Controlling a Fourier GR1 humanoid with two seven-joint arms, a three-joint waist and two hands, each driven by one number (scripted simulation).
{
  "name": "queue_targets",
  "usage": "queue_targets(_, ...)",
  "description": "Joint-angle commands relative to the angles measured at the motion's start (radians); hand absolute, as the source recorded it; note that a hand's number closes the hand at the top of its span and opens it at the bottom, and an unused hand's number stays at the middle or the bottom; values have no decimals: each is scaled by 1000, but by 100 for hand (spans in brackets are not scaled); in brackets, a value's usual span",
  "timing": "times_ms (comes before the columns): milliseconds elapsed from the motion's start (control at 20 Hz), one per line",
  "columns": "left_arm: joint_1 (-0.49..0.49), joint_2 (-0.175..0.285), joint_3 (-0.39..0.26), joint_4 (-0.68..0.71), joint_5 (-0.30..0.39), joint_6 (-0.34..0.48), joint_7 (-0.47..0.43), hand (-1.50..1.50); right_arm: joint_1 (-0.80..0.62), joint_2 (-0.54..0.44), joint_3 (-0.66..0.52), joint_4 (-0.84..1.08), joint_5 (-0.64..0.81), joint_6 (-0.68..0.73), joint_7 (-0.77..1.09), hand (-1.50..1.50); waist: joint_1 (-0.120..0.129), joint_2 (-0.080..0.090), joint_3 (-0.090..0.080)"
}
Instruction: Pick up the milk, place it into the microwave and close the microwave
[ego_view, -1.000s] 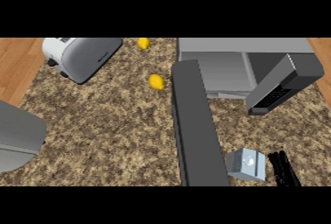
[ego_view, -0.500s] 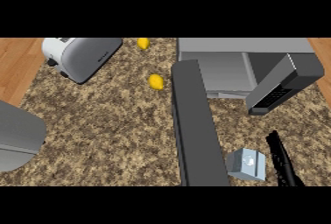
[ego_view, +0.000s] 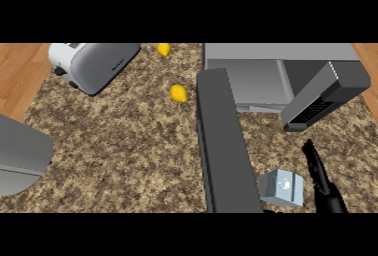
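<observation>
Pointing up toward the microwave (ego_view: 255, 82), right hand (ego_view: 320, 172) just right of the milk (ego_view: 282, 187), fingers straight, grasping nothing.

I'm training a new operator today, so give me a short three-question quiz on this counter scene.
1. True or false: the right hand is curled round the milk.
2. How many yellow fruits lie on the counter? A one, B two, C three.
3. Fill in: the door of the microwave stands ____.
Key: 1 false, its fingers are straight beside the milk; 2 B; 3 open.
</observation>
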Motion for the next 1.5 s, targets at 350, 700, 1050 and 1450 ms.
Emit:
queue_targets(350, 48, 2, -14, -4, 9, -10, -25, -150, -51, -8, -34, 301, -26, 44, -192, -150, -5, 1, 0)
queue_targets(700, 90, 28, 23, -77, 38, -24, -19, -150, -86, -5, -72, 436, 24, -45, -295, 150, -4, 1, 0)
queue_targets(1050, 44, 24, 50, 9, 49, -46, -53, -150, -225, -50, -108, 637, 143, -171, -343, 150, 2, 2, 0)
queue_targets(1450, 20, -2, 34, 54, 40, -49, -69, -150, -384, -58, -154, 884, 157, -224, -443, 150, 1, 3, 1)
